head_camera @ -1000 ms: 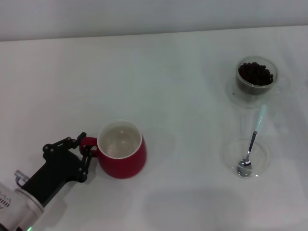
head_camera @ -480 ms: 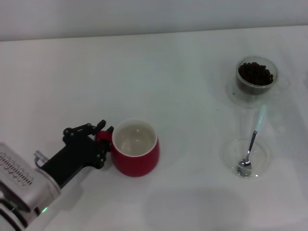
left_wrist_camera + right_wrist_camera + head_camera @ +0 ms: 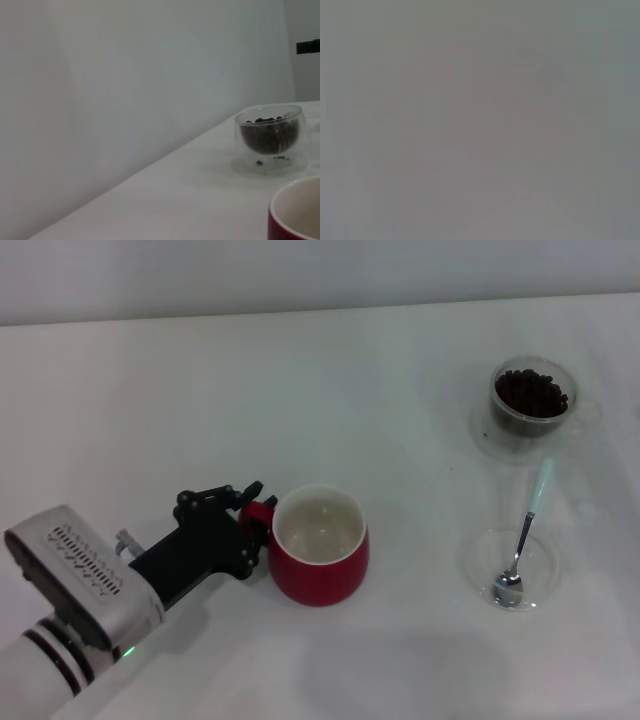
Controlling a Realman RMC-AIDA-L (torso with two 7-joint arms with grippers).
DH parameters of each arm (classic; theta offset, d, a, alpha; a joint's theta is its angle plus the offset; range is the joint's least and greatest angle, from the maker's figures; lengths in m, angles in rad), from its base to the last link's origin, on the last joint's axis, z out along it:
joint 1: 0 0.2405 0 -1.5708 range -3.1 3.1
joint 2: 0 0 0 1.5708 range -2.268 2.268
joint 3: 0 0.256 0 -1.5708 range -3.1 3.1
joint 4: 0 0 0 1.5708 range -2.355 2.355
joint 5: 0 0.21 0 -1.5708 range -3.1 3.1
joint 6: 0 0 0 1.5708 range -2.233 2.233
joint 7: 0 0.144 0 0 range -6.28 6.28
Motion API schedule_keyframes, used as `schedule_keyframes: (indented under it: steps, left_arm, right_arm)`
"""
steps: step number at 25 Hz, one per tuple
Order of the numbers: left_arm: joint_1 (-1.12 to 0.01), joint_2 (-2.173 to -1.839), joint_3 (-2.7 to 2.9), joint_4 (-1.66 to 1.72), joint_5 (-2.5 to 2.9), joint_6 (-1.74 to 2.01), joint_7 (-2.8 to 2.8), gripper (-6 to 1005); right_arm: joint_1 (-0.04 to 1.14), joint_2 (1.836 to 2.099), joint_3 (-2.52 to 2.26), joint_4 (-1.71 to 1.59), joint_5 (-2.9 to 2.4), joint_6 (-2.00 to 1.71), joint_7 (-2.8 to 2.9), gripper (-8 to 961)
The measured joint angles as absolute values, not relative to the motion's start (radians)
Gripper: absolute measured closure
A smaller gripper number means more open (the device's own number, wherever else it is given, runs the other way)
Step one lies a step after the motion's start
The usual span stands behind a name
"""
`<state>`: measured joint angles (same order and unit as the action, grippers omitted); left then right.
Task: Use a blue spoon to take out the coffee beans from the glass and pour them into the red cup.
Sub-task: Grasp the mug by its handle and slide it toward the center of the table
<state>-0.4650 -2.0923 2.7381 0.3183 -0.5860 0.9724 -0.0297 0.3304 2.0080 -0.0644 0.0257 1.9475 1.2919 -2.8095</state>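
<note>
The red cup [image 3: 320, 545] stands upright in the middle of the white table, its white inside bare. My left gripper [image 3: 255, 520] is shut on the red cup's handle at its left side. The cup's rim [image 3: 297, 212] shows at the edge of the left wrist view. At the far right the glass [image 3: 532, 400] holds the coffee beans [image 3: 531, 392]; the left wrist view also shows the glass [image 3: 270, 132]. The blue spoon [image 3: 523, 535] lies with its silver bowl in a shallow clear dish and its pale blue handle pointing toward the glass. My right gripper is out of view.
A shallow clear glass dish [image 3: 480, 565] sits on the white table [image 3: 300, 390] in front of the glass, at the right. A few stray beans [image 3: 272, 160] lie on the clear saucer under the glass. The right wrist view is a plain grey field.
My left gripper has carried the red cup to the right across the table, toward the dish and glass. The spoon, dish and glass have not moved.
</note>
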Motion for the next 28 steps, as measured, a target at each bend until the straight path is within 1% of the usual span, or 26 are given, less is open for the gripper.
schedule_keyframes:
  steps: [28]
  left_arm:
    - [-0.608, -2.096, 2.738, 0.397, -0.554, 0.818, -0.040, 815]
  right_arm:
    - [0.327, 2.008, -0.063, 0.027, 1.950, 1.330, -2.809, 82]
